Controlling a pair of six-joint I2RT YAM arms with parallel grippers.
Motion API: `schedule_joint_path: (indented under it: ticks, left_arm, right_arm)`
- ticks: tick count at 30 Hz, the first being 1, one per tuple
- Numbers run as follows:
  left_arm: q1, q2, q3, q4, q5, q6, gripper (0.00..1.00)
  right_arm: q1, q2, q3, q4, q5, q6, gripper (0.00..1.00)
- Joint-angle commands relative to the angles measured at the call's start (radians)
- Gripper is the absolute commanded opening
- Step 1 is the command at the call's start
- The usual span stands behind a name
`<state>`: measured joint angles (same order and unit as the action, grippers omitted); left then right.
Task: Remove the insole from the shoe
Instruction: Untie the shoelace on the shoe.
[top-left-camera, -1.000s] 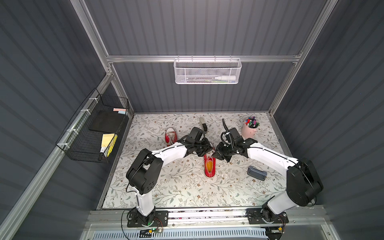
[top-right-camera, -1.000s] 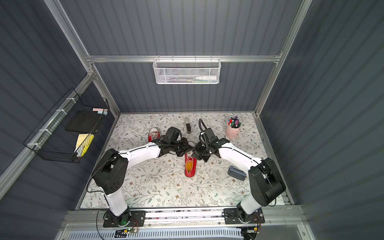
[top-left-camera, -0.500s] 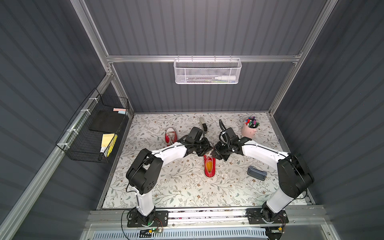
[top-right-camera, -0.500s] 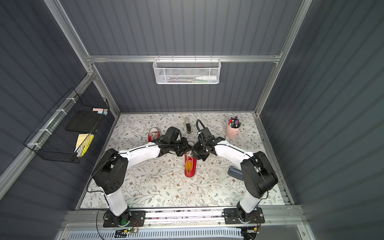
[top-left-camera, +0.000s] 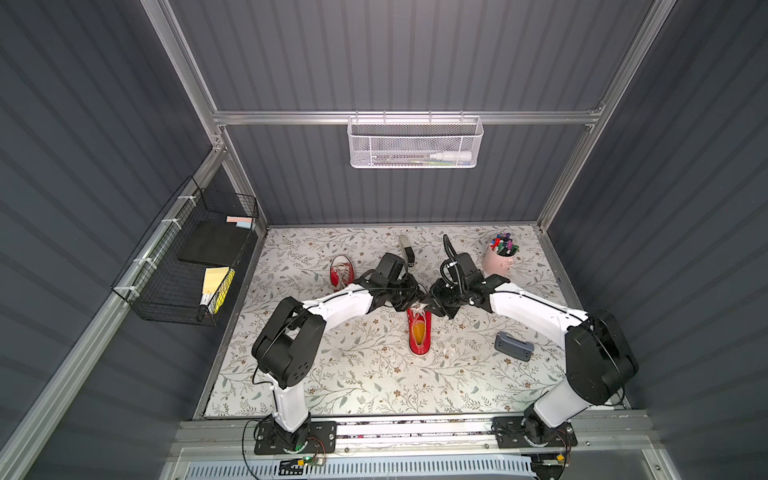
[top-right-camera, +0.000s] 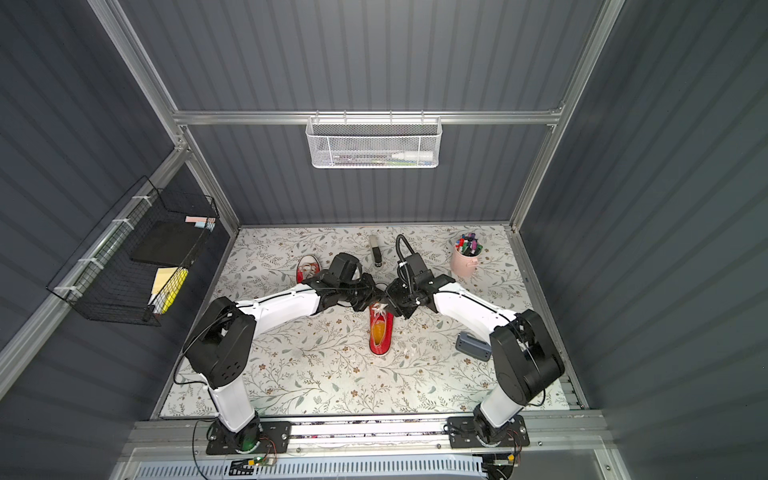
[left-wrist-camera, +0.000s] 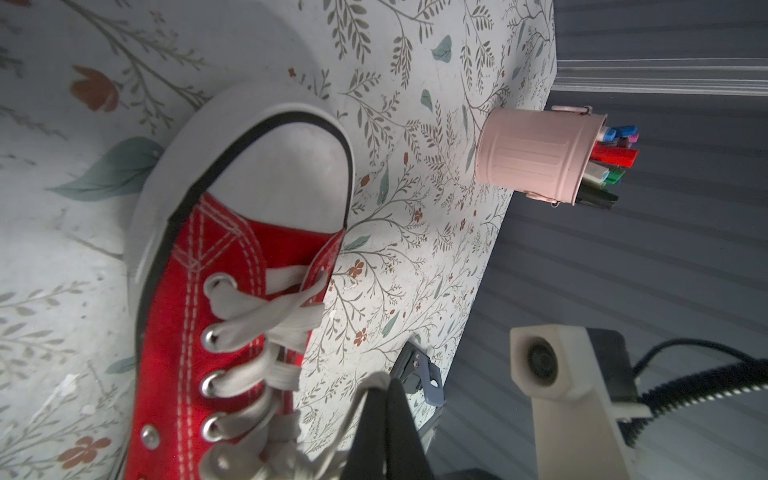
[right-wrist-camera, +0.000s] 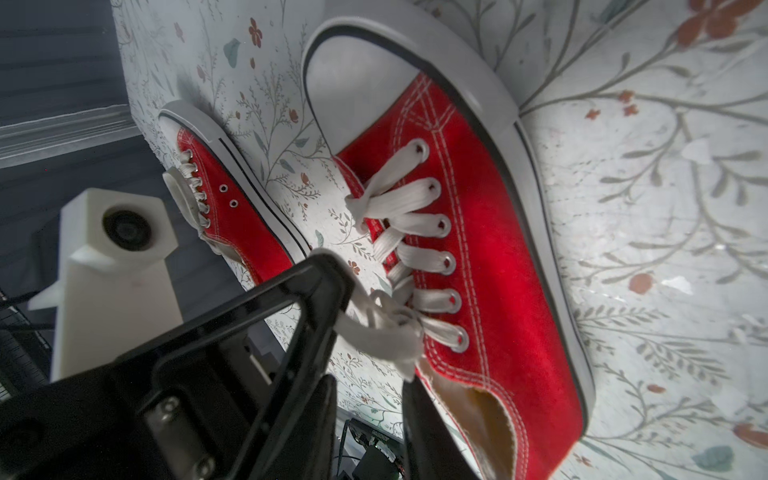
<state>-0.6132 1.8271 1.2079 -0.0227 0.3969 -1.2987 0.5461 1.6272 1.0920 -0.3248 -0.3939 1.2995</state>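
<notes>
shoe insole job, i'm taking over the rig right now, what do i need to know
The left gripper has its fingers shut on a white lace of the red shoe.
The right gripper has its fingers apart and holds nothing, beside the same laces.
The red shoe stands on its sole mid-table, toe toward the back wall. The second shoe sits apart, behind the left arm.
Done: only the lace is gripped. The orange insole lies inside the shoe.
Left: probably loosen the laces, then grip the insole and pull it out.
</notes>
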Motion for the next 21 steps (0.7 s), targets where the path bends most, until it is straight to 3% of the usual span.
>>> schedule_joint_path:
  ticks: [1,11,21]
  left_arm:
    - [0.003,0.002,-0.005,0.006,-0.001,-0.007,0.0]
    - [0.003,-0.005,-0.007,0.005,-0.004,-0.007,0.0]
    - [0.003,-0.005,-0.006,-0.002,-0.01,-0.002,0.0]
  right_arm:
    - [0.0,0.038,0.013,0.005,0.01,-0.015,0.31]
    - [-0.002,0.072,0.052,-0.025,0.02,-0.045,0.25]
    - [-0.003,0.03,0.056,-0.079,0.005,-0.056,0.08]
